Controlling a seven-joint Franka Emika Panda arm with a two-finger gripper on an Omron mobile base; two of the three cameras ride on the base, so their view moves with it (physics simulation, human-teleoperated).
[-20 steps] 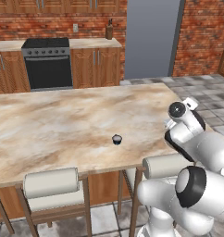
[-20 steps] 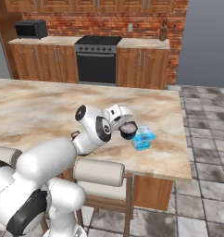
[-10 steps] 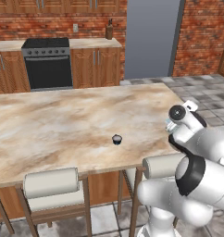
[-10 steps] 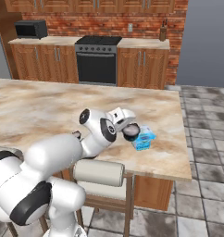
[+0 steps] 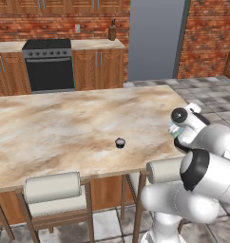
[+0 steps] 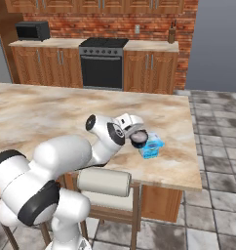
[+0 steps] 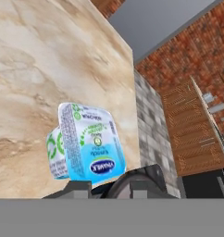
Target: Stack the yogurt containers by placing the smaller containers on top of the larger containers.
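Now two small dark cups are counted: one [image 5: 119, 142] sits alone on the table [image 5: 50, 133]. One [image 6: 138, 138] is gripped in the claw [image 6: 137, 137], just over the single blue tub [image 6: 151, 146].

Pale blue translucent squarish tub [image 6: 152, 146] with green marks: upright on the marble counter [image 6: 51, 114], just beyond the end effector [image 6: 138, 137]. Small round dark cup [image 5: 119, 142] with pale top: upright, well apart from it.
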